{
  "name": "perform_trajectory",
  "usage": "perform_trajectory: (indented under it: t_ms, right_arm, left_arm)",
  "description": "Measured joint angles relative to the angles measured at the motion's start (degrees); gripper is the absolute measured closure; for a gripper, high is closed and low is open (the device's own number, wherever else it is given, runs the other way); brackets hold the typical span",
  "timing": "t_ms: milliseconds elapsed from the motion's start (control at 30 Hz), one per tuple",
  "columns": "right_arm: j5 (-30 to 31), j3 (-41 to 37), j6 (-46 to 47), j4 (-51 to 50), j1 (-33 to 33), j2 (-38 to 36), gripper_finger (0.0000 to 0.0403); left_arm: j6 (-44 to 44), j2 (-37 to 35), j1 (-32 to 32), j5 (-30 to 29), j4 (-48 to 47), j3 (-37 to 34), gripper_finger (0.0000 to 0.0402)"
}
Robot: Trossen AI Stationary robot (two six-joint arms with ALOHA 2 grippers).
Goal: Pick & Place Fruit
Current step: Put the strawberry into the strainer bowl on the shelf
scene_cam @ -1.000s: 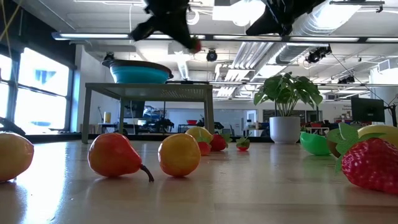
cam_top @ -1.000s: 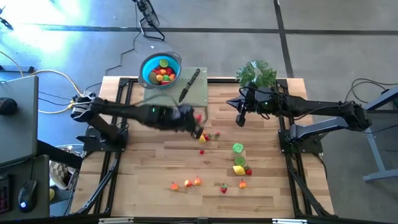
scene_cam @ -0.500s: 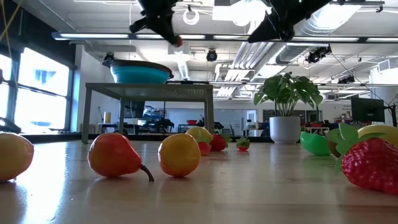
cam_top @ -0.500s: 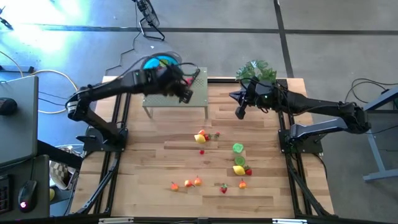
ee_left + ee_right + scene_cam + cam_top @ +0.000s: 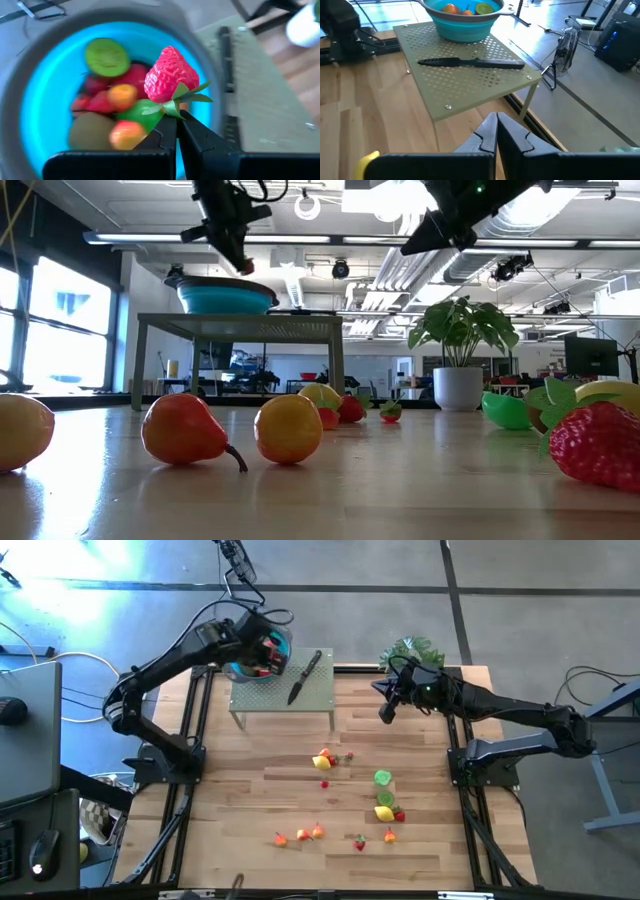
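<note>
Two dark arms reached over the pale wood-plank table (image 5: pixel 250 810). Farthest left, the left gripper (image 5: pixel 175 131) hung above the blue bowl (image 5: pixel 243 668), its thin black fingers pinched together on the green leaf cap of a strawberry (image 5: pixel 170 80), a red, pebbled, cone-shaped toy fruit. Beneath it the bowl, smooth and round with a grey rim, held other fruit pieces (image 5: pixel 107 105): a green kiwi slice with a ring of seeds, an orange ball, red lumps, a brown rounded piece and something green. The bowl sat at the left end of a small olive-green stand (image 5: pixel 320 695), a flat metal plate perforated with rows of tiny holes and set on thin legs. A black-handled knife (image 5: pixel 470 62) lay flat on that plate just beside the bowl. On the planks in front of the stand lay the loose fruit (image 5: pixel 345 800), scattered in small clusters: glossy pear and orange shapes, a lemon, lime halves, and strawberries. Farther right, the right gripper (image 5: pixel 496 129) hovered above the table near the stand's right edge, fingers pressed shut with nothing between them. Behind it stood a leafy potted plant (image 5: pixel 410 652) in a white pot.
</note>
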Motion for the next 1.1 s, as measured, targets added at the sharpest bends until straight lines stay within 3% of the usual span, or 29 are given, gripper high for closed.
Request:
perform_trajectory:
  t_ms: [500, 1100]
  right_arm:
    - [0.01, 0.00, 0.02, 0.00, -4.64, 0.00, 0.0401]
    - [0.02, 0.00, 0.04, 0.00, -5.79, 0.00, 0.0400]
  left_arm:
    - [0.20, 1.50, 9.92, -0.75, -6.57, -0.02, 0.0401]
    - [0.96, 6.54, 10.99, -2.14, -9.28, -0.07, 0.0400]
